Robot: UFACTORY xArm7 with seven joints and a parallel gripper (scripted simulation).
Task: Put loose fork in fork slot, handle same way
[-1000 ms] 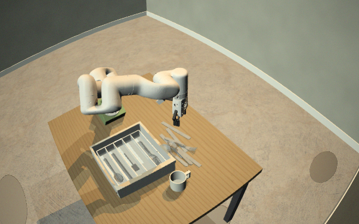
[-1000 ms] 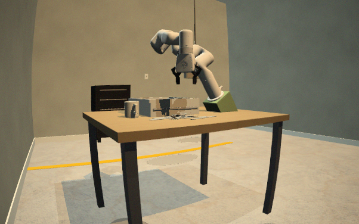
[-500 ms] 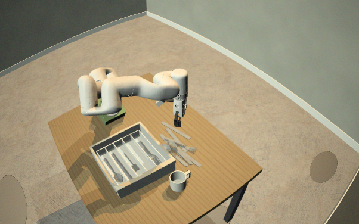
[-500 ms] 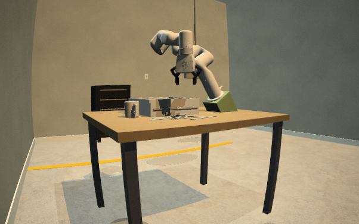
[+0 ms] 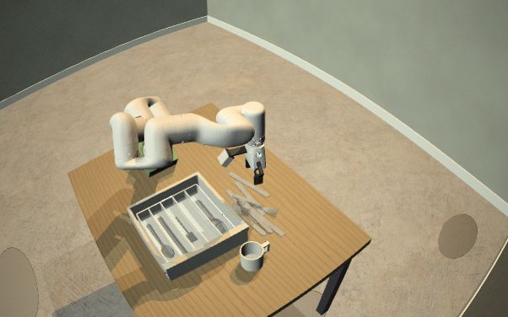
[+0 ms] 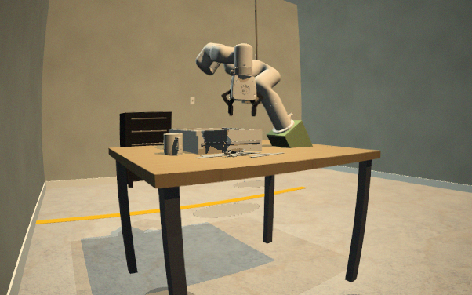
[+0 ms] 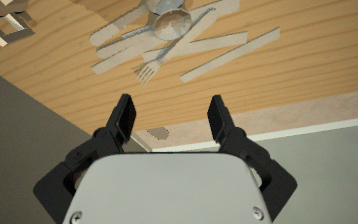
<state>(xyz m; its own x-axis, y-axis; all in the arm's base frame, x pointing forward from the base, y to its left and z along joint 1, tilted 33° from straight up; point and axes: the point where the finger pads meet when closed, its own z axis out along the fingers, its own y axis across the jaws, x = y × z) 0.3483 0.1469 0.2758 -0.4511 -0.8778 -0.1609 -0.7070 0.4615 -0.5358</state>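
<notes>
The loose fork (image 7: pixel 153 65) lies in a heap of cutlery (image 5: pixel 252 204) on the wooden table, just right of the grey tray (image 5: pixel 189 222). Its tines (image 5: pixel 271 209) point toward the table's right edge. A spoon (image 7: pixel 170 24) and several flat strips lie crossed over and around it. In the tray, a fork (image 5: pixel 213 217) lies in the slot nearest the heap. My gripper (image 5: pixel 258 177) hangs open and empty well above the far end of the heap. It also shows in the side view (image 6: pixel 242 110) and in the wrist view (image 7: pixel 173 117).
A grey mug (image 5: pixel 252 255) stands near the tray's front corner. The other tray slots hold a spoon (image 5: pixel 159 242) and flat pieces. The arm's green base (image 5: pixel 158 162) sits behind the tray. The table's edge is close behind the heap (image 7: pixel 281 107).
</notes>
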